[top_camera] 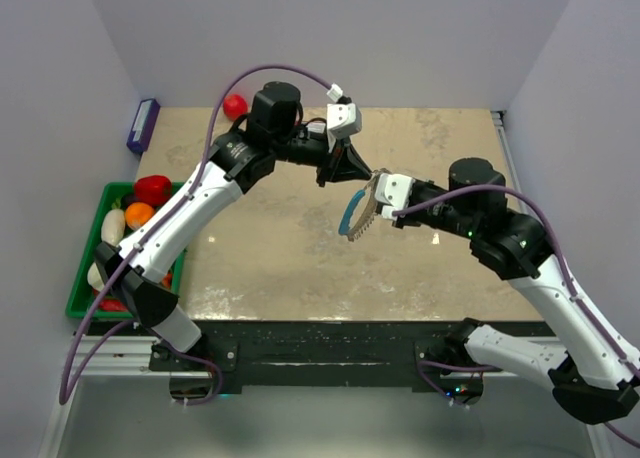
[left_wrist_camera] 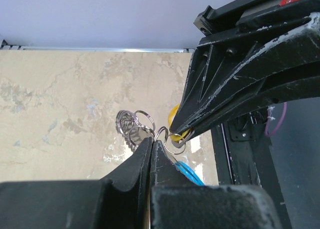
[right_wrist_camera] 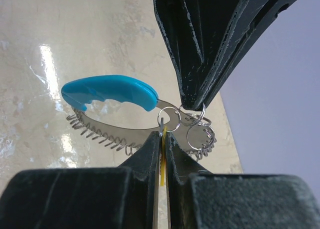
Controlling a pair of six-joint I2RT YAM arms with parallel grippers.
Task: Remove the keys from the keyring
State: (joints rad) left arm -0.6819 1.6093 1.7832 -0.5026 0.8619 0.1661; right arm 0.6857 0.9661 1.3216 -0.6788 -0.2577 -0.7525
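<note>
Jaws first. Left gripper [left_wrist_camera: 151,140]: fingers pressed together with no gap, their tips pinching a thin wire ring of the keyring [right_wrist_camera: 125,128]. Right gripper [right_wrist_camera: 163,135]: a narrow slit only, with the yellow key [right_wrist_camera: 163,159] clamped edge-on between the fingers. The two tips meet nose to nose, almost touching.

Location: in the top view the keyring hangs at frame centre, held clear above the tan table [top_camera: 280,258], between the two arms.

Appearance, right wrist view:
- a bright blue curved segment [right_wrist_camera: 110,91] runs along the upper side;
- below it is a silvery strip fringed with small wire loops, like a comb of coils;
- two or three small split rings cluster at the right end, under the left gripper's tip.

Hard to make out:
- the key shows only as a thin yellow sliver, and its outline is hidden by the fingers;
- in the left wrist view the blue part is mostly covered by the gripper's own finger;
- which ring carries the key cannot be told;
- in the top view the links blur into one grey shape.
</note>
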